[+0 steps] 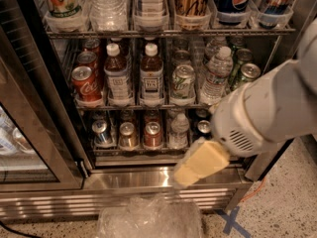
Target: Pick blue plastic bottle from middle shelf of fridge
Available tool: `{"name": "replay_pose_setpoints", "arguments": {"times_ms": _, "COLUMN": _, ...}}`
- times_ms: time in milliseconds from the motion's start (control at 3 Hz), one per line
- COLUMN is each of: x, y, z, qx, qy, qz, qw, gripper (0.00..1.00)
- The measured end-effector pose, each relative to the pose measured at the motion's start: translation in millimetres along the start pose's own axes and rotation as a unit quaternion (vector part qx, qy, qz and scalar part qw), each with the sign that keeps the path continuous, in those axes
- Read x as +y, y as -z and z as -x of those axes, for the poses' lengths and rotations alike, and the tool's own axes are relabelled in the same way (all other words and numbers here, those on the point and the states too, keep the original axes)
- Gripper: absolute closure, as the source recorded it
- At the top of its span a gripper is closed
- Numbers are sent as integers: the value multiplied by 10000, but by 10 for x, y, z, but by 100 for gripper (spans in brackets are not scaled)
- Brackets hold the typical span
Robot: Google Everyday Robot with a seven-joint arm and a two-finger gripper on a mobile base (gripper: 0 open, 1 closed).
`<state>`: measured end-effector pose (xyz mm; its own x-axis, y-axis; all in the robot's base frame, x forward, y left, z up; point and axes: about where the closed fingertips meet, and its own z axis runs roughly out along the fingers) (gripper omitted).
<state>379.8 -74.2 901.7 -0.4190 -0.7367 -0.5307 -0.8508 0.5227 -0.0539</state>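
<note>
We see the blue plastic bottle [118, 76] with a white cap, dark red-brown drink and a pale bluish-white label. Just right of it, the twin bottle [151, 76] carries a whiter label with dark print. Left of it stands a red can [84, 83] with white script, and further right a green-and-silver can [182, 81]. Below and right of the bottle, before the silvery steel sill of the fridge [124, 180], hangs the pale yellow gripper [190, 168] on a white arm [267, 113]. Lower still, a blue tape cross [230, 222] marks the speckled grey floor [292, 202].
</note>
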Motion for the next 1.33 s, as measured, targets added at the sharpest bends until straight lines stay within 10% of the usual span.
{"name": "replay_pose_setpoints", "arguments": {"times_ms": 1000, "x": -24, "y": -233, "z": 194, "qx": -463, "qy": 87, "qz": -125, "qw": 9988, "gripper": 0}}
{"name": "replay_pose_setpoints", "arguments": {"times_ms": 1333, "x": 143, "y": -813, "z": 589, "qx": -959, "qy": 468, "qz": 246, "qw": 9940, "gripper": 0}}
